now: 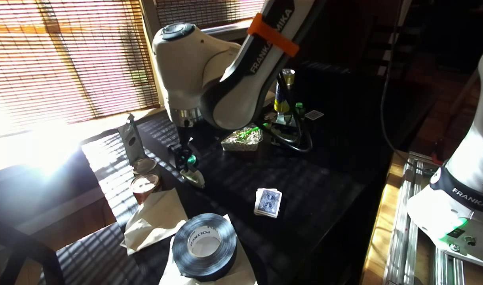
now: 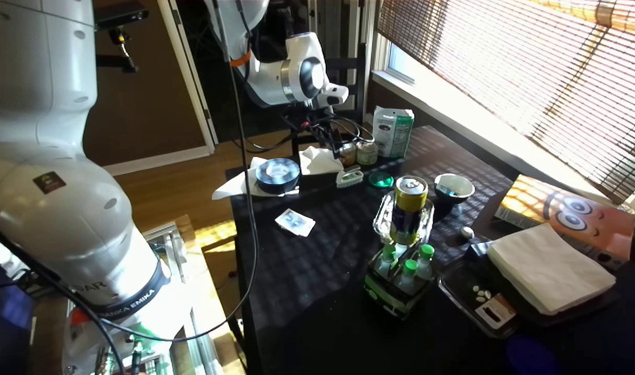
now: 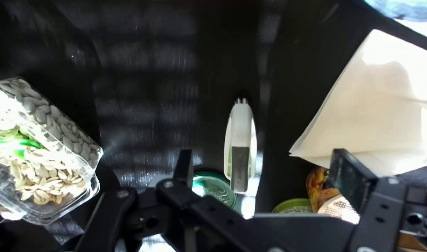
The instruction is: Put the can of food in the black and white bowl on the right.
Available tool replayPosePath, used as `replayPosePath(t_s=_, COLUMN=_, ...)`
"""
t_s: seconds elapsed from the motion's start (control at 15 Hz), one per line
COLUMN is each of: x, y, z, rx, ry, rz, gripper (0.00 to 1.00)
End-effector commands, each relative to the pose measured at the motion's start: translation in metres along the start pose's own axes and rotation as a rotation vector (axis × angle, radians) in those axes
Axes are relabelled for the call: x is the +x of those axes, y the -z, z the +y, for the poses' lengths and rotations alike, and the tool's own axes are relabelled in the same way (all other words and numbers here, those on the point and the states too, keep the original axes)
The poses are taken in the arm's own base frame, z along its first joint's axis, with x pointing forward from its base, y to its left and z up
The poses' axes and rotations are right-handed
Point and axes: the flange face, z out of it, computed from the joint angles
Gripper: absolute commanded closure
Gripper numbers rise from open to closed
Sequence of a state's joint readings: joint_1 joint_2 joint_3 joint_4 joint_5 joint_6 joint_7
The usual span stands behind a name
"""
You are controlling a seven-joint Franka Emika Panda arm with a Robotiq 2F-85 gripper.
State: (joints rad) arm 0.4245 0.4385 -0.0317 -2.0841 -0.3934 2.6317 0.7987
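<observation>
The white arm (image 1: pixel 188 75) carries an orange band (image 1: pixel 273 35), FRANKA lettering (image 1: pixel 261 57) and black fingers (image 3: pixel 351 176).

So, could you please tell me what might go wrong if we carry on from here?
The open end effector hangs close to the brush, so lowering it here might nudge that instead of reaching a can. The reddish can stands close beside another can, so the grasp could knock its neighbour. The black and white bowl holds a small item, so a can might sit tilted there.
</observation>
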Motion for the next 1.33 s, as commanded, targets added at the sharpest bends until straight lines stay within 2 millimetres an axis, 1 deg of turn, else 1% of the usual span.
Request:
replayPosePath(t_s=0.0, x=0.009, y=-0.020, z=-0.012, rx=-0.027, ry=-0.012, rz=0.012, gripper=0.00)
replayPosePath(t_s=0.13, x=0.012, y=-0.026, z=-0.023, rx=-0.005, ry=-0.003, rz=0.014, gripper=0.00)
replayPosePath(t_s=0.27, x=0.020, y=-0.026, z=-0.039, rx=0.008, ry=-0.003, rz=0.031, gripper=0.00)
replayPosePath(t_s=0.4, x=0.035, y=-0.024, z=-0.057, rx=0.034, ry=0.004, rz=0.039, gripper=0.00)
replayPosePath(t_s=0.6, x=0.062, y=-0.025, z=-0.087, rx=0.045, ry=-0.001, rz=0.037, gripper=0.00)
replayPosePath(t_s=0.73, x=0.077, y=-0.028, z=-0.099, rx=0.019, ry=-0.030, rz=0.028, gripper=0.00)
replayPosePath(t_s=0.8, x=0.085, y=-0.030, z=-0.100, rx=0.005, ry=-0.041, rz=0.001, gripper=0.00)
replayPosePath(t_s=0.87, x=0.066, y=-0.020, z=-0.087, rx=0.019, ry=-0.020, rz=0.028, gripper=0.00)
replayPosePath(t_s=0.93, x=0.070, y=-0.023, z=-0.090, rx=0.016, ry=-0.023, rz=0.027, gripper=0.00)
replayPosePath(t_s=1.07, x=0.070, y=-0.024, z=-0.089, rx=0.014, ry=-0.023, rz=0.025, gripper=0.00)
replayPosePath(t_s=1.13, x=0.066, y=-0.028, z=-0.094, rx=0.035, ry=-0.054, rz=0.045, gripper=0.00)
replayPosePath(t_s=1.27, x=0.065, y=-0.032, z=-0.102, rx=0.094, ry=-0.107, rz=0.047, gripper=0.00)
